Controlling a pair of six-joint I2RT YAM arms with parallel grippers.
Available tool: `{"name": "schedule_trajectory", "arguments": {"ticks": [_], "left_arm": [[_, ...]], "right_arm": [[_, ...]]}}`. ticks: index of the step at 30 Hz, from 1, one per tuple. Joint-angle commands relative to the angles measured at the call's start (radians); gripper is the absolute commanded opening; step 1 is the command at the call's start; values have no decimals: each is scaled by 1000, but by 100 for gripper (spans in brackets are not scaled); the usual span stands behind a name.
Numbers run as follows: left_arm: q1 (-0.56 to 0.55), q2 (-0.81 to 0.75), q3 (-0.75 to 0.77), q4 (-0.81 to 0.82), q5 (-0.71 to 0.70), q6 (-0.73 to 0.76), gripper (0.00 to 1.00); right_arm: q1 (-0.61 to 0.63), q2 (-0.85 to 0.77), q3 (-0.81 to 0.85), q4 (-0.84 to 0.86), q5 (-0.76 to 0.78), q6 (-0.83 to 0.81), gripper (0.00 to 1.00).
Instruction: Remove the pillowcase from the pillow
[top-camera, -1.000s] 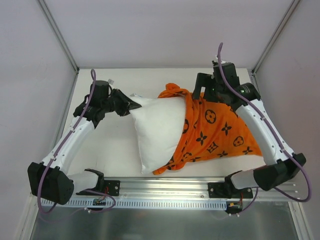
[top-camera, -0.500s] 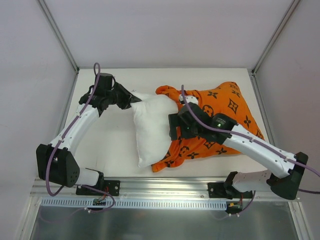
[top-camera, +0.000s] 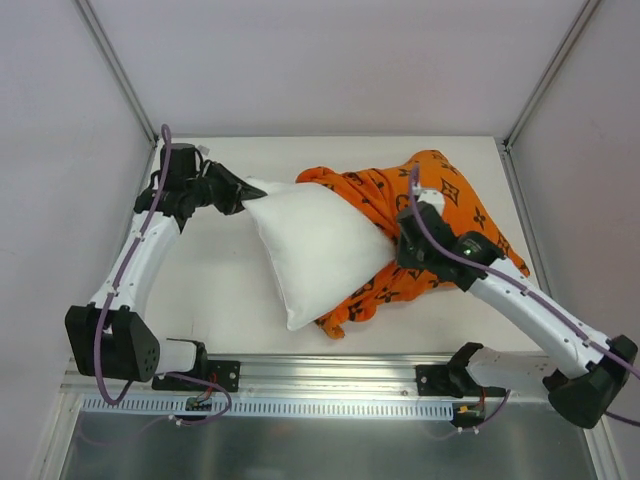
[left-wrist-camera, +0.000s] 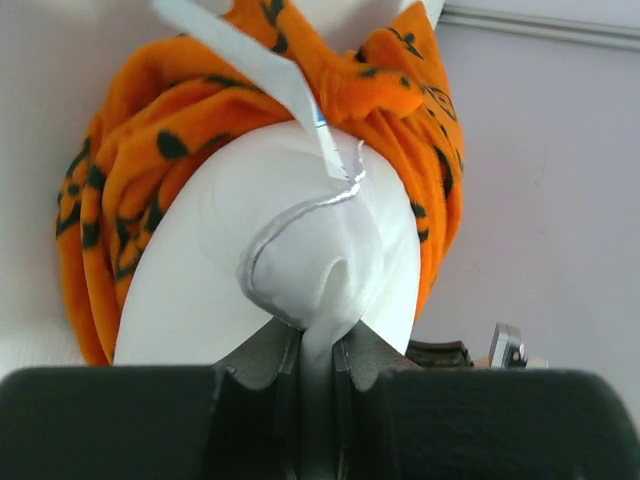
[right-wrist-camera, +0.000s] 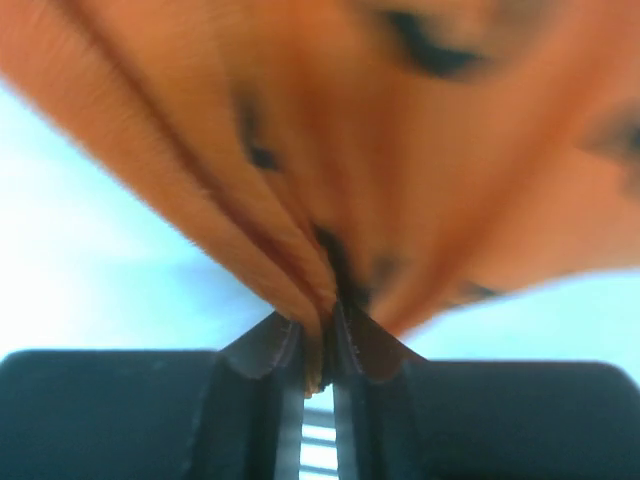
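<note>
The white pillow (top-camera: 315, 250) lies across the middle of the table, its right end still inside the orange pillowcase (top-camera: 445, 205) with dark motifs. My left gripper (top-camera: 243, 193) is shut on the pillow's far left corner; in the left wrist view the white cloth (left-wrist-camera: 318, 300) is pinched between the pads, with the pillowcase (left-wrist-camera: 130, 170) bunched behind. My right gripper (top-camera: 400, 245) is shut on a fold of the pillowcase near the pillow's right side. In the right wrist view the orange fabric (right-wrist-camera: 330, 180) fans out from the jaws.
The white table (top-camera: 215, 290) is framed by grey walls and metal corner posts (top-camera: 120, 70). An aluminium rail (top-camera: 330, 375) with both arm bases runs along the near edge. The right arm (top-camera: 530, 310) stretches diagonally over the table's right part.
My right gripper went from open at the back right to the pillowcase by the pillow and closed on a fold. The left arm drew the pillow corner slightly left; the pillowcase bunched rightward.
</note>
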Motion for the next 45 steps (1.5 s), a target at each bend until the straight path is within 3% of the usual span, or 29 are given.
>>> {"name": "schedule_trajectory", "arguments": {"ticks": [1, 4, 11, 12, 13, 14, 17, 19, 24, 27, 33, 41, 45], "left_arm": [[74, -60, 87, 74, 54, 16, 0], [76, 4, 119, 74, 75, 23, 0], [74, 237, 277, 71, 162, 102, 2], [74, 271, 291, 62, 201, 119, 12], [73, 277, 305, 51, 212, 157, 43], [73, 279, 306, 42, 219, 182, 61], [73, 227, 312, -29, 189, 300, 91], [70, 146, 305, -137, 116, 395, 95], [-16, -118, 118, -184, -47, 519, 98], [-204, -207, -70, -207, -138, 556, 99], [-412, -304, -298, -199, -314, 478, 99], [-539, -321, -445, -123, -308, 395, 99], [-548, -265, -458, 18, -239, 411, 99]], "right_arm": [[-178, -96, -14, -85, 80, -109, 13], [-217, -98, 12, -76, 36, -117, 2], [-215, 9, 43, 27, -121, -80, 1], [-214, 22, 44, 36, -134, -78, 1], [-214, 34, 47, 53, -147, -74, 1], [-214, 43, 47, 60, -171, -68, 1], [-215, 85, 57, 79, -197, -63, 1], [-214, 111, 75, 80, -204, -62, 1], [-215, 146, 104, 93, -224, -66, 1], [-215, 180, 136, 94, -239, -71, 1], [-215, 197, 159, 100, -254, -65, 1], [-215, 208, 176, 100, -277, -68, 1], [-215, 206, 176, 97, -282, -65, 1]]}}
